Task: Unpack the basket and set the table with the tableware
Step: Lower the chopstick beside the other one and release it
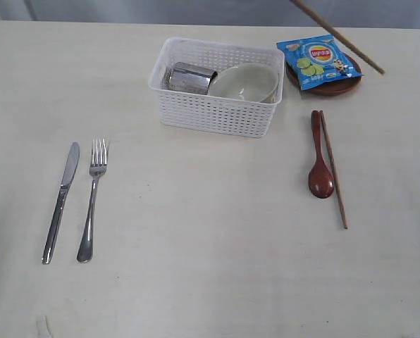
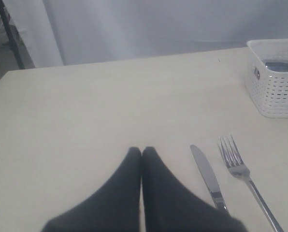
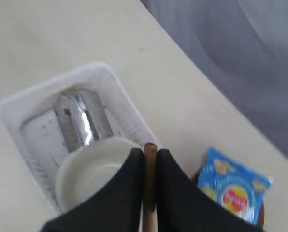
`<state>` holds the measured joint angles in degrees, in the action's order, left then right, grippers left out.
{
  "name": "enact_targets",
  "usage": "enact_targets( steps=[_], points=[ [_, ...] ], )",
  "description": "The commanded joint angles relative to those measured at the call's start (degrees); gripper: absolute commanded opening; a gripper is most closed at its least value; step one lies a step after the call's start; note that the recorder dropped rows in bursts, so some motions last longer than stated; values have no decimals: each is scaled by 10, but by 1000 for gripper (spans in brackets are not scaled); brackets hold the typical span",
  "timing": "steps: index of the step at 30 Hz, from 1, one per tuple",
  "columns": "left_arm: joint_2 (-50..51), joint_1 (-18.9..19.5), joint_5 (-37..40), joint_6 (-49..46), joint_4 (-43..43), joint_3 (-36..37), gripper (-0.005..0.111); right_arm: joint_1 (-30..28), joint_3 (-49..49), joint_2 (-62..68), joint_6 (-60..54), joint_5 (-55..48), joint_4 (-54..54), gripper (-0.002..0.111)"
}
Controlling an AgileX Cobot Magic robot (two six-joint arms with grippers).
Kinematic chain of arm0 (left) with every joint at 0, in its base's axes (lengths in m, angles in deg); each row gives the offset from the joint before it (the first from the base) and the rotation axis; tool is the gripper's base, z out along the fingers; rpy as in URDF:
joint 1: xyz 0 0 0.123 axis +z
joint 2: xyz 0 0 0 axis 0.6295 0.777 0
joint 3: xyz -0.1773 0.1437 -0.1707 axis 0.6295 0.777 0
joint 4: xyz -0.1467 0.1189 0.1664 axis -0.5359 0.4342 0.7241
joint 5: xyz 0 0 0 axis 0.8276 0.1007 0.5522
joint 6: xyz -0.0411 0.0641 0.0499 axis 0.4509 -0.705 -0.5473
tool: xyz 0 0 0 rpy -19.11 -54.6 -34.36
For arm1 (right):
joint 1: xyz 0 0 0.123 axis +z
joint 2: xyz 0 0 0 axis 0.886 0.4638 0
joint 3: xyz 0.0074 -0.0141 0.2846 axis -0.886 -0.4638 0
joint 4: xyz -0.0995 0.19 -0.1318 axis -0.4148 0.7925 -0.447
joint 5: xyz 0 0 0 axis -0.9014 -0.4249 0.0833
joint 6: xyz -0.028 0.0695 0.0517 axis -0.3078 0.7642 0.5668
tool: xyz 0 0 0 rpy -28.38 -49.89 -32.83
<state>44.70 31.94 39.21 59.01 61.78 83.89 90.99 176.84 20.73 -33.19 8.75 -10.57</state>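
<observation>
The white basket (image 1: 213, 113) stands at the table's far middle, holding the steel cup (image 1: 189, 77) on its side and the off-white bowl (image 1: 245, 82). On the left of the table (image 1: 196, 232) lie a knife (image 1: 60, 201) and fork (image 1: 93, 199). A wooden spoon (image 1: 320, 156) and one chopstick (image 1: 334, 169) lie on the right. A second chopstick (image 1: 337, 36) hangs slanted in the air above the blue snack bag (image 1: 319, 62), which rests on the brown plate (image 1: 330, 87). My right gripper (image 3: 150, 152) is shut on that chopstick (image 3: 150, 164), above the bowl (image 3: 88, 174). My left gripper (image 2: 141, 152) is shut and empty, up in the air, away from the knife (image 2: 207, 176).
The snack bag (image 3: 233, 191) covers most of the plate. A grey curtain runs behind the far table edge. Bare tabletop spreads across the front and between the two cutlery groups.
</observation>
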Motion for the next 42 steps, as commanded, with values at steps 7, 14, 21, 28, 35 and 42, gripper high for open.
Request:
enact_targets(
  steps=[7, 14, 21, 28, 35, 42],
  points=[
    [-1, -3, 0, 1, -1, 1, 0, -186, -151, 28, 252, -15, 29, 0],
    [-1, -3, 0, 1, -1, 1, 0, -242, -283, 60, 212, 116, 96, 0],
    [-1, -3, 0, 1, -1, 1, 0, -244, -334, 96, 208, 186, 115, 0],
    [-1, -3, 0, 1, -1, 1, 0, -244, -334, 127, 202, 197, 120, 4],
    [-1, -3, 0, 1, 2, 1, 0, -244, -333, 125, 198, 206, 129, 44],
    [-1, -3, 0, 1, 2, 1, 0, -244, -333, 59, 195, 223, 163, 41]
  ],
)
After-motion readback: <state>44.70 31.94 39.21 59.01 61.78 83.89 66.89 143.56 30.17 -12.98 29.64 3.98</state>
